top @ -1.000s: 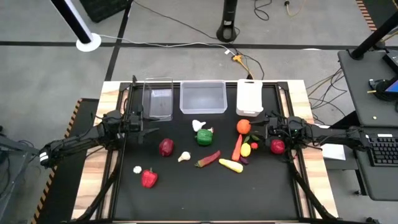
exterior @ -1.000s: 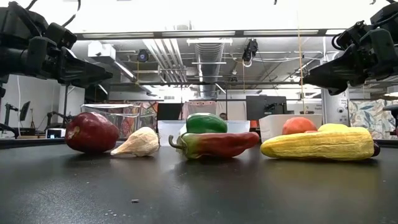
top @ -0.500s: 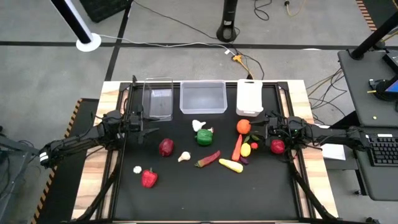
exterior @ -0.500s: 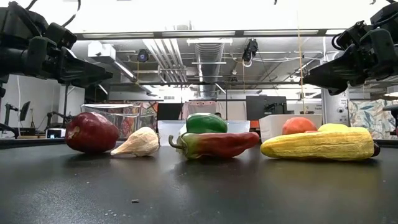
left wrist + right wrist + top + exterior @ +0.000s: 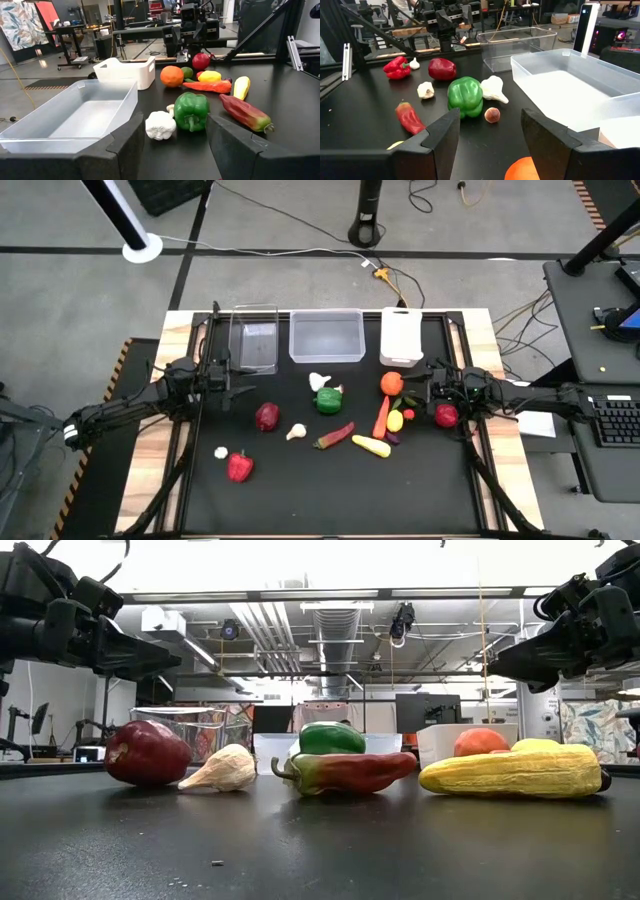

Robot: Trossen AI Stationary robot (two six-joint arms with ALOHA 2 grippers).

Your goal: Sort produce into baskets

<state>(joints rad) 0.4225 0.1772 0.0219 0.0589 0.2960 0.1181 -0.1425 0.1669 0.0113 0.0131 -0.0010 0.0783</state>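
Observation:
The produce lies on the black table top: a green pepper (image 5: 329,400), white garlic (image 5: 320,381), an orange, a carrot (image 5: 381,417), a long red pepper (image 5: 334,436), yellow squash (image 5: 371,446), a dark red apple (image 5: 267,416) and a red pepper (image 5: 239,467). A red fruit (image 5: 446,415) lies by my right arm. Three baskets stand along the far edge: narrow clear (image 5: 254,338), wider clear (image 5: 326,337), white (image 5: 401,337). My left gripper (image 5: 235,387) is open and empty at the left, above the table. My right gripper (image 5: 415,392) is open and empty at the right.
Small garlic pieces lie at the left front (image 5: 221,452) and near the middle (image 5: 296,431). A small brown piece (image 5: 492,115) lies beside the green pepper. Black frame rails run along the table's left and right sides. Bare table shows at the near edge (image 5: 330,505).

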